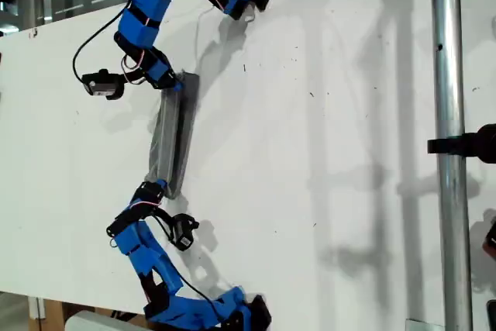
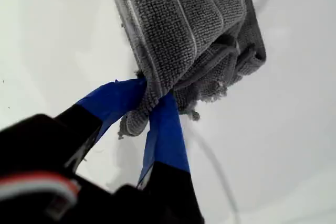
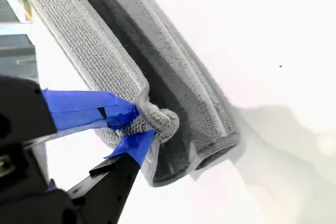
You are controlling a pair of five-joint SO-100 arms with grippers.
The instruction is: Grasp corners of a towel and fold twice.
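Observation:
The grey striped towel [image 1: 172, 133] lies folded into a narrow strip on the white table [image 1: 333, 153], stretched between two blue arms. One arm's gripper [image 1: 172, 83] is at the strip's end nearer the exterior view's top, the other arm's gripper [image 1: 157, 188] at the lower end; which is first I cannot tell. My first gripper [image 2: 152, 95] is shut on a bunched corner [image 2: 134, 119] of the towel [image 2: 184, 19], beside stacked layers. My second gripper [image 3: 139, 124] is shut on a corner [image 3: 160, 121] of the towel [image 3: 94, 51], holding its upper edge above the lower layer.
A metal pole [image 1: 446, 153] with a black clamp [image 1: 465, 145] runs down the exterior view's right. Black cables [image 1: 93, 44] hang off the arms on the exterior view's left. White tabletop spreads between the towel and the pole.

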